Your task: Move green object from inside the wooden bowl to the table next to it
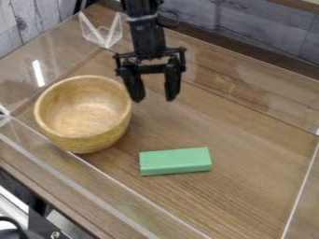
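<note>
Grey plank wall (268, 33) behind; dark floor (15, 219) at lower left.
</note>
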### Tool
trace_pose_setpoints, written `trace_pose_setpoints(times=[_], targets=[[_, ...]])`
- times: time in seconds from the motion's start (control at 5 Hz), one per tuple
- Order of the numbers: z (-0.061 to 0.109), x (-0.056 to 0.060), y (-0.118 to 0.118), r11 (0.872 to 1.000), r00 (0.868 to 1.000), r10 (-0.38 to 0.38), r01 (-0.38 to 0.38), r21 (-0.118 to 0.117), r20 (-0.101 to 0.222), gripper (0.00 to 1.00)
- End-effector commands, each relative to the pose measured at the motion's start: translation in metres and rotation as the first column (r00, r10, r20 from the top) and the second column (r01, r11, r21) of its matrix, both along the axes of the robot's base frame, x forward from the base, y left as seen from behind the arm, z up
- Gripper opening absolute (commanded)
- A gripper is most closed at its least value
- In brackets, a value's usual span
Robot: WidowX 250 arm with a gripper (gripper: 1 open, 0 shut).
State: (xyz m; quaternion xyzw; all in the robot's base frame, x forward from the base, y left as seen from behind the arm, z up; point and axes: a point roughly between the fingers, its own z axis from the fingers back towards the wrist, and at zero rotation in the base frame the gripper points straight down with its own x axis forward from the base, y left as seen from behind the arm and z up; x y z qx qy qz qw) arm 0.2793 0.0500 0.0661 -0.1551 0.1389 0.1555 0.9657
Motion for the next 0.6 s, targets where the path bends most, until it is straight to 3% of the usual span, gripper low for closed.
trace_pose_setpoints(times=[0.0,0.2,0.4], targets=[[0.037,0.015,0.006,0.998,0.99,-0.064,0.06,0.029,0.122,1.0],[0.044,0.02,0.01,0.993,0.983,-0.117,0.113,0.036,0.143,1.0],[0.028,0.024,0.016,0.995,0.983,-0.091,0.084,0.048,0.159,1.0]])
